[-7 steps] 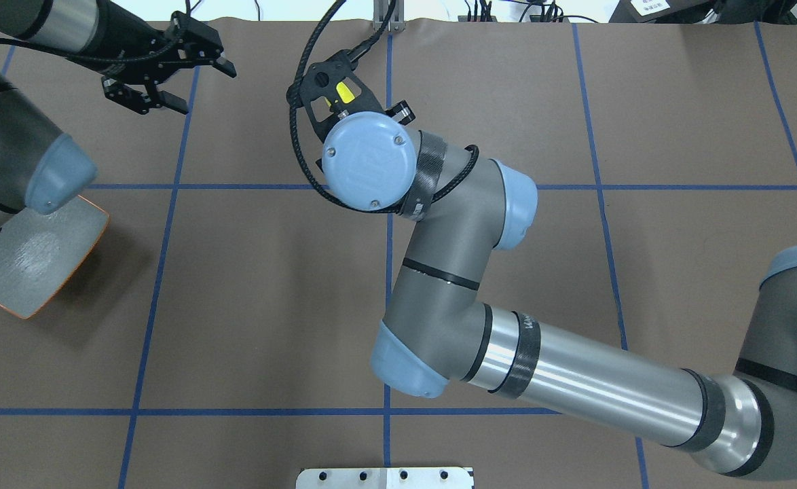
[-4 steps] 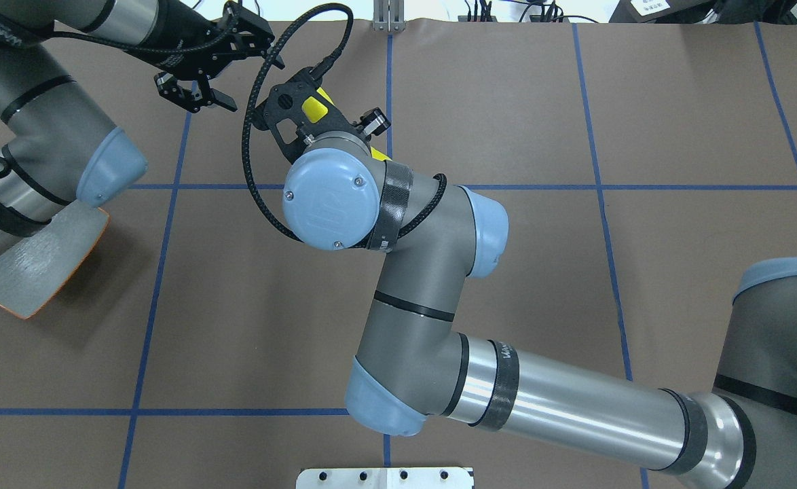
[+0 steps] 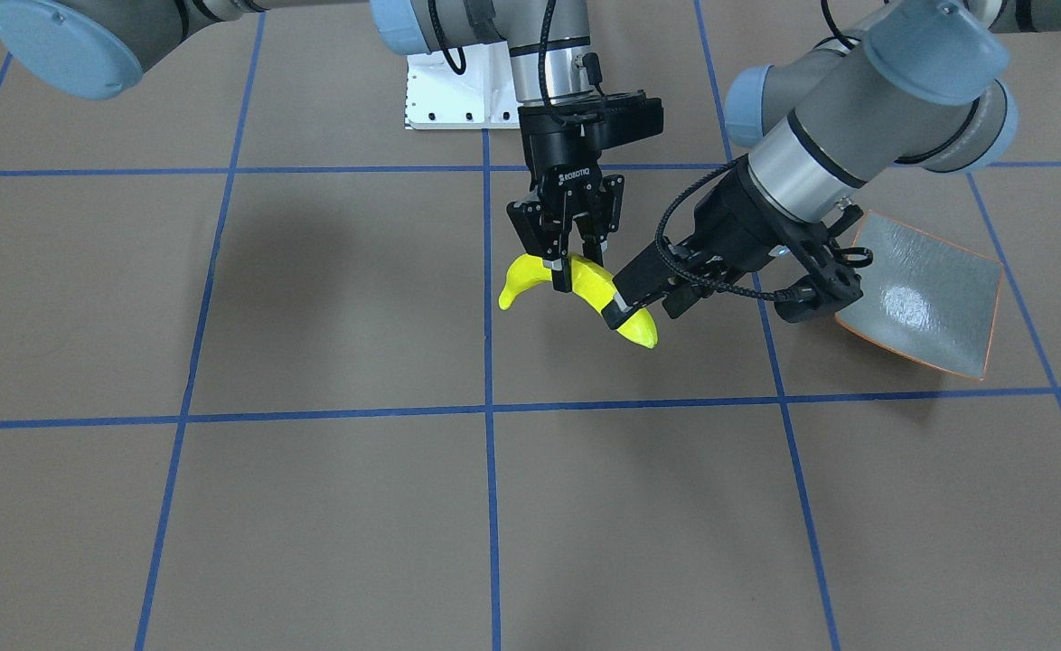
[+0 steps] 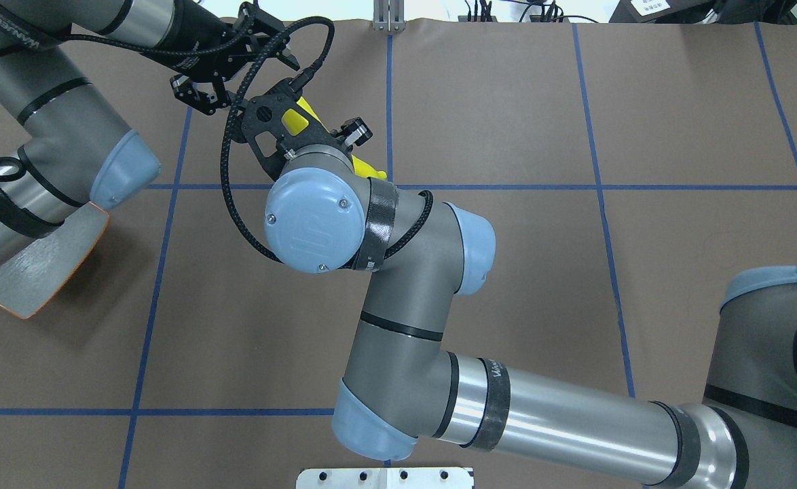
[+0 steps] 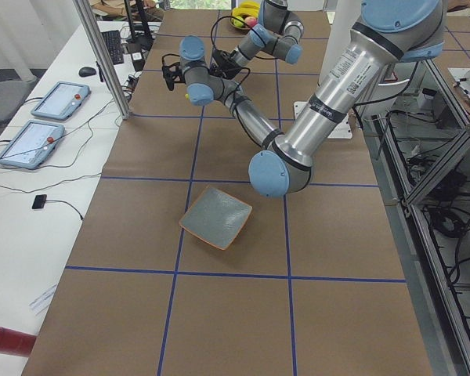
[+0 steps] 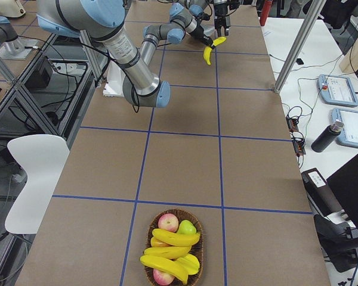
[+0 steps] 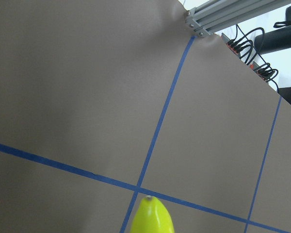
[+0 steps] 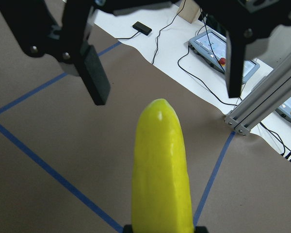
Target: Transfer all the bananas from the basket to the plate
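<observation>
- One banana (image 3: 596, 286) hangs in the air over the counter (image 3: 332, 506), just beside a blue tape line (image 3: 488, 470). The right hand (image 3: 567, 276) comes down on it from above and is clamped on its middle.
- Opposite it, the left hand (image 3: 641, 306) reaches down from the plate's side with its jaws spread. In the right wrist view its fingers (image 8: 93, 73) stand one on each side of the banana's tip, and neither is pressed against it.
- The plate (image 3: 937, 298) lies on the counter on the robot's left, well apart from the banana. The left forearm (image 3: 820, 154) passes over its nearer corner in the front-facing view and hides much of it from overhead.
- From overhead the right wrist (image 4: 313, 217) covers most of the banana, so only two patches of yellow show past it.
- The basket (image 6: 150, 238) sits at the counter's end on the robot's right, far from both hands. It holds more bananas (image 6: 176, 238) among red and green apples (image 6: 168, 222).
- A white side table (image 5: 31, 196) with two tablets (image 5: 59, 99) runs along the counter's far edge, and an aluminium post (image 5: 102, 55) stands at that edge.
- The banana's long axis is roughly level and arched, with both ends drooping. One end points at the left hand and the plate beyond it, and the other points away towards the basket's end.
</observation>
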Robot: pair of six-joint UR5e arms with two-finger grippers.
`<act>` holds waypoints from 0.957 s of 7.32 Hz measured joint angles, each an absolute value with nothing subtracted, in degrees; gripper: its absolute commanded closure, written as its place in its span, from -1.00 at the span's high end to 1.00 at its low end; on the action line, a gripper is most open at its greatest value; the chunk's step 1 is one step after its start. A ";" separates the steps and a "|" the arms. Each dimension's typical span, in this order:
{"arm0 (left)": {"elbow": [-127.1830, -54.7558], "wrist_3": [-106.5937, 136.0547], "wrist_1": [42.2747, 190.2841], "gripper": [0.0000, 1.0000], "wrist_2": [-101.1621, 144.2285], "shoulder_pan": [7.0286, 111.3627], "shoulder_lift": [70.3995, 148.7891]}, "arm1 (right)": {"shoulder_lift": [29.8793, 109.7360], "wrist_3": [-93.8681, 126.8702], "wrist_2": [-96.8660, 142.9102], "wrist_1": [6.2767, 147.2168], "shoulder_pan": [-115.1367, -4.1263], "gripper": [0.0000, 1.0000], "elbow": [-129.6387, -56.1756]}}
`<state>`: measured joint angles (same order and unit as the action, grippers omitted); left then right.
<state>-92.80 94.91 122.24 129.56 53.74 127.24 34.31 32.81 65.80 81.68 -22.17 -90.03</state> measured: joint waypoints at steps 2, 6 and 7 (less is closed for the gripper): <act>-92.79 94.98 122.63 0.69 129.55 53.00 127.12 | 34.42 32.83 65.75 79.65 -22.07 -1.00 -90.02; -92.81 94.87 123.43 -1.00 129.55 52.81 126.61 | 34.90 32.86 65.81 76.84 -22.09 -0.55 -90.14; -92.81 94.84 123.77 -1.00 129.55 52.82 126.51 | 34.99 32.85 65.83 76.79 -22.13 -0.12 -90.56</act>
<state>-92.81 94.84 123.77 129.55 52.82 126.51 34.99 32.85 65.83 76.79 -22.13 -90.56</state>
